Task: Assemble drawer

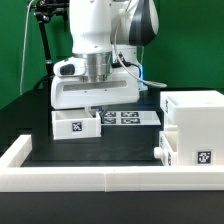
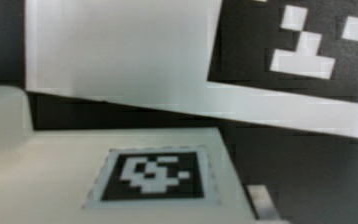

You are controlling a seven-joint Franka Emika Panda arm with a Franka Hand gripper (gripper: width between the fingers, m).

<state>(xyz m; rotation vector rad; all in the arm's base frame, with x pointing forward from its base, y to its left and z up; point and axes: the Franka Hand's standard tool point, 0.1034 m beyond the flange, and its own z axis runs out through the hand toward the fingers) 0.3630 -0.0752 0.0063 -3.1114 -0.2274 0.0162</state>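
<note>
Housing [image 1: 200, 128]: one, tall, white
Knobbed trays: two seen, first tray [image 1: 76, 123], second tray [image 1: 166, 148]
Marker board [image 1: 128, 117]: one
Border wall [image 1: 100, 178]: one
Gripper [image 1: 93, 104]: one

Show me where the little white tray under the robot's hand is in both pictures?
Exterior view: the small tray sits toward the exterior view's left, directly under the gripper.
Wrist view: the tray wall fills the frame, seen close.
Shared landmark: the tray's black-and-white tag.
</note>
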